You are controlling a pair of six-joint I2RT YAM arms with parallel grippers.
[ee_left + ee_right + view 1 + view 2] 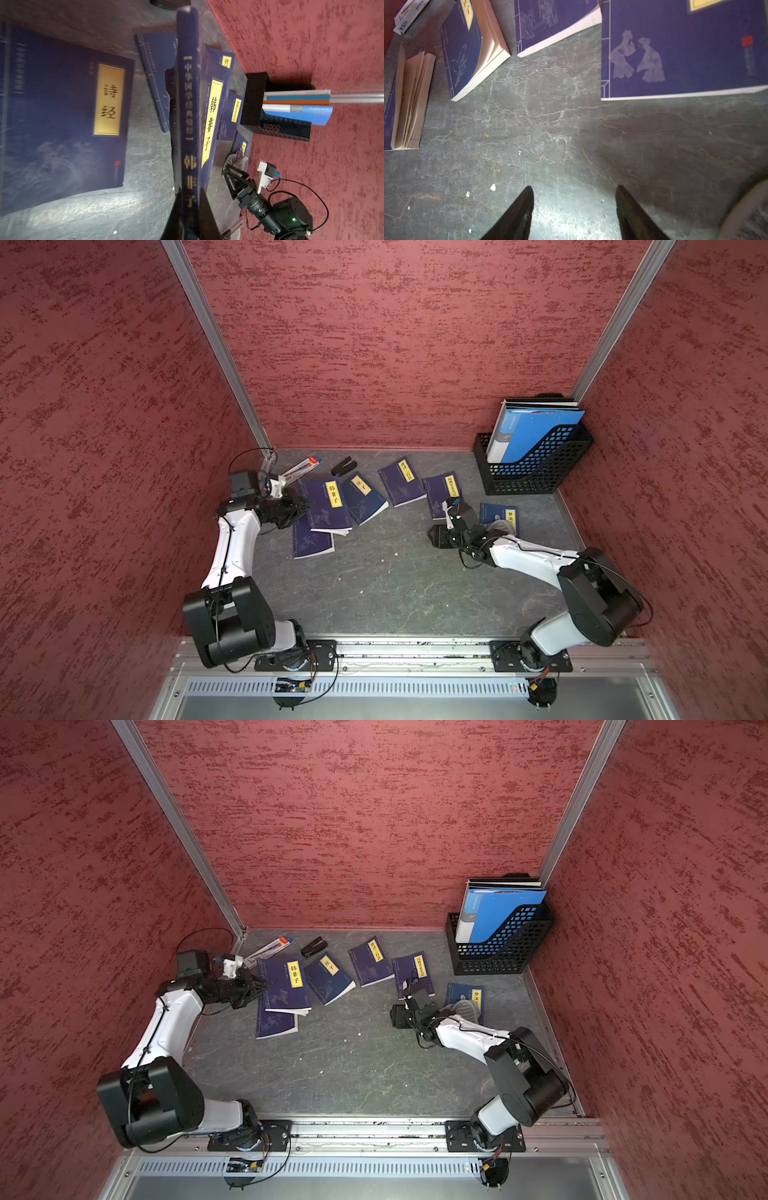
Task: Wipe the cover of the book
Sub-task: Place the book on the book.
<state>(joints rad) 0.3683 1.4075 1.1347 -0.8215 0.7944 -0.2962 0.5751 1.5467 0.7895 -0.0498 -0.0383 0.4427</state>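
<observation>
Our left arm (232, 543) rises from its base at the front, bends sharply at the elbow and reaches toward the back left corner. There the wrist turns to the right. Our left gripper (303, 506) is closed on the spine edge of a book (326, 510), one finger on each side. Our right arm (536, 556) stretches low from the right side toward the middle. Our right gripper (574, 187) points downward, and its two fingers (521, 207) stand well apart and grip nothing.
</observation>
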